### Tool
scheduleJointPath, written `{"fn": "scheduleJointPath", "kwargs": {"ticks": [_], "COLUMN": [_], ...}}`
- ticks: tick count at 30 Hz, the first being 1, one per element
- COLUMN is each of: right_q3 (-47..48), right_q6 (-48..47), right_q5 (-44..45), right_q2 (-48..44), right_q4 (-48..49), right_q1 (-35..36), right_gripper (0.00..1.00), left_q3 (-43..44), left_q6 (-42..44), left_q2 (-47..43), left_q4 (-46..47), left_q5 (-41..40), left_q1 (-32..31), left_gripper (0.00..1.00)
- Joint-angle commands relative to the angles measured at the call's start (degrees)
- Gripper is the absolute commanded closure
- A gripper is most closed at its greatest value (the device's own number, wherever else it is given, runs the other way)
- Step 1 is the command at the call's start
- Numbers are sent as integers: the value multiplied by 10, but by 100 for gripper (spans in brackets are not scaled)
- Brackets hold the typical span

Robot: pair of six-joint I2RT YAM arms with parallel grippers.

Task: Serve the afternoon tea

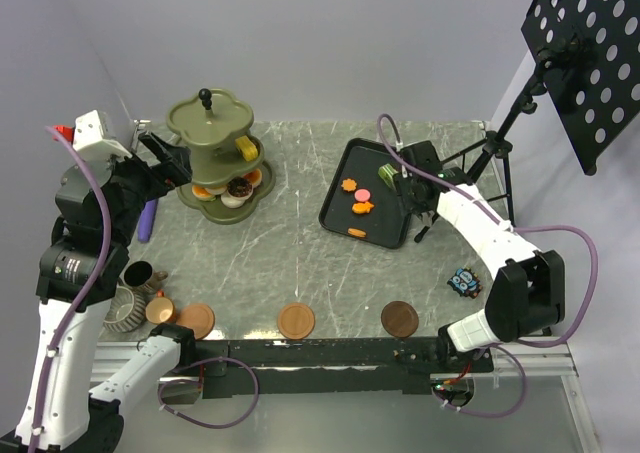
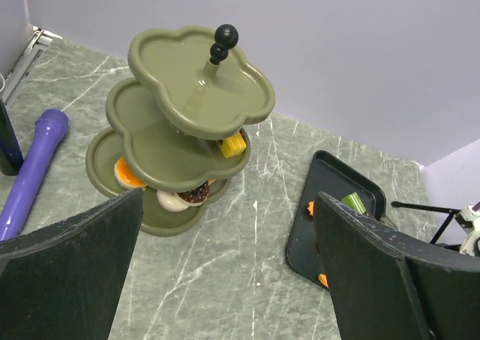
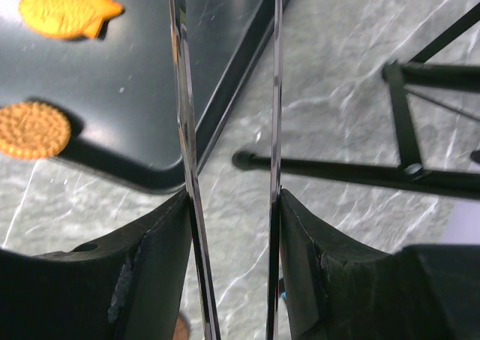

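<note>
The left gripper (image 2: 229, 197) hangs wide open and empty. Just ahead of it stands the olive-green three-tier stand (image 2: 187, 92), with pastries on its lower tiers. The right gripper (image 3: 232, 205) clamps thin metal tongs (image 3: 178, 92) over the edge of the black rectangular tray (image 3: 150, 92). An orange fish-shaped pastry (image 3: 67, 10) lies on the tray to the right gripper's left.
</note>
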Motion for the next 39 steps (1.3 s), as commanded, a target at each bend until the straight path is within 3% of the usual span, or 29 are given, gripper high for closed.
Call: {"fn": "scheduleJointPath", "kwargs": {"ticks": [1, 17, 31, 39], "right_q3": [-2, 17, 29, 52], "right_q6": [-30, -62, -81, -67], "right_q5": [-14, -41, -66, -42], "right_q2": [2, 82, 67, -17], "right_q4": [61, 92, 83, 45], "right_q1": [-20, -53, -56, 13], "right_gripper": [46, 46, 78, 84], "left_q3": [1, 10, 5, 4], "left_q6": [-2, -3, -9, -11], "left_q2": [-3, 2, 9, 8], "left_q4": [14, 9, 16, 21], "left_q5": [6, 0, 22, 22], "left_q1": [3, 8, 20, 24], "left_gripper": [0, 0, 0, 0]}}
